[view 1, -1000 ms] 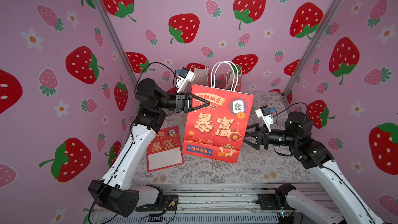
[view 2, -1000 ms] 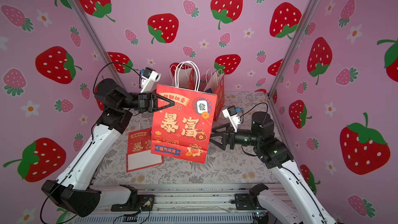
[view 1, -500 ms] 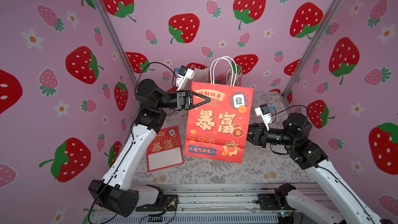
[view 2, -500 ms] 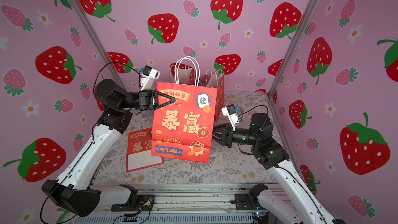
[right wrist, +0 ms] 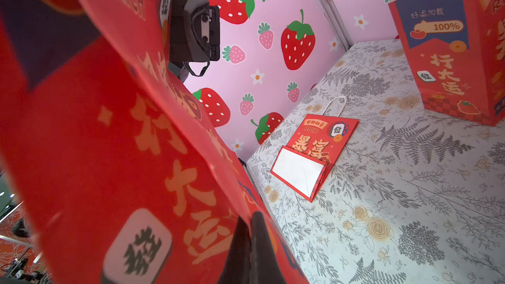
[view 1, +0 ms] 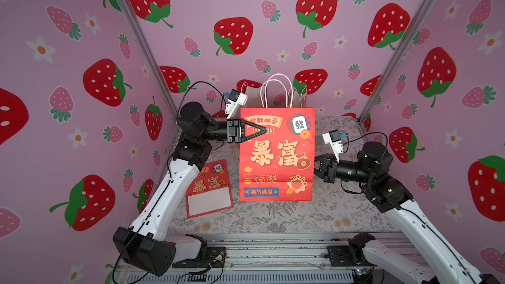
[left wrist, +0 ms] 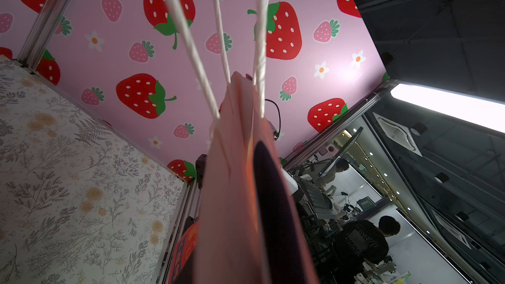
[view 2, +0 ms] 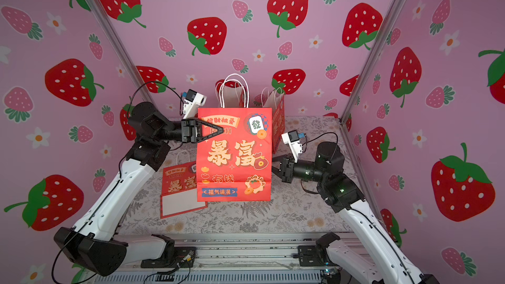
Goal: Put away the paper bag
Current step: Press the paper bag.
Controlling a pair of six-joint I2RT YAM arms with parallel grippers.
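The red paper bag (view 1: 276,157) hangs upright above the flowery surface (view 1: 300,214). The left pincer (view 1: 261,131) grips its top corner; the right pincer (right wrist: 250,244) is clenched on its side edge

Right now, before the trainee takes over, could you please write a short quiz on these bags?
1. True or false: the folded bag lies flat on the table.
2. What colour are the handles of the raised bag?
3. Where does the right gripper grip the raised bag?
A. by its handles
B. on its side edge
C. nowhere, it is wide open

Key: 1 true; 2 white; 3 B.
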